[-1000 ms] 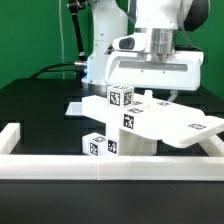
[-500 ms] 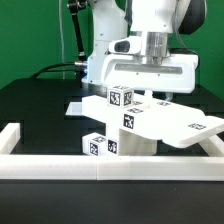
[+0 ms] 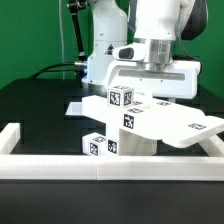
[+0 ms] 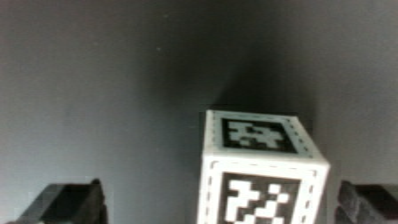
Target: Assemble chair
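Black tabletop (image 3: 40,110), white border rail (image 3: 110,165) in front | chair (image 3: 140,125) parts stacked mid-table, tagged | gripper (image 3: 152,98) spread wide just behind them, holding nothing

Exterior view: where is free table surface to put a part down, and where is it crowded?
Bare black table lies on the exterior view's left, bordered by the border rail and the chair parts. The middle and right are crowded: stacked tagged parts there, with the gripper, jaws open, behind them.
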`<action>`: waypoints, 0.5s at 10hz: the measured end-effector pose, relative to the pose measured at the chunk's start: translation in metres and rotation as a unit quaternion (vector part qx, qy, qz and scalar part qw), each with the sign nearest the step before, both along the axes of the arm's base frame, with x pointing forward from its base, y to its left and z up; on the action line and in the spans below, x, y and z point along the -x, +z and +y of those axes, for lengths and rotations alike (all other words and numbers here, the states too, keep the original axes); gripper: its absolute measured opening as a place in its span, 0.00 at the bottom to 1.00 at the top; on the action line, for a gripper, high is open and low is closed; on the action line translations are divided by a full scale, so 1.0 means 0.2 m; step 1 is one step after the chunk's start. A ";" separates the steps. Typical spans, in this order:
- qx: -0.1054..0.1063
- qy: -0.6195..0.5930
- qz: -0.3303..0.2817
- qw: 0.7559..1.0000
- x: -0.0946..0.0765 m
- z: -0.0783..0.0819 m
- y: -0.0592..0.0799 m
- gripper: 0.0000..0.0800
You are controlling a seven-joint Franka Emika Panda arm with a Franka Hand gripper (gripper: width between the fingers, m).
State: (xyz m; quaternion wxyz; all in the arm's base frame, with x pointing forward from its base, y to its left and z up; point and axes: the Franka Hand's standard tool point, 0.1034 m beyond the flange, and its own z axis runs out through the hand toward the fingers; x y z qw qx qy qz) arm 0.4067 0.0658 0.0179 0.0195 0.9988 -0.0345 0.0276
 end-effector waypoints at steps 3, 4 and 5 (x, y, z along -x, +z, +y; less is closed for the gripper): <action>0.004 0.003 0.004 1.000 0.02 0.00 -0.04 0.81; 0.003 0.004 0.002 1.000 0.01 0.01 -0.03 0.66; 0.004 0.004 0.002 1.000 0.01 0.01 -0.03 0.49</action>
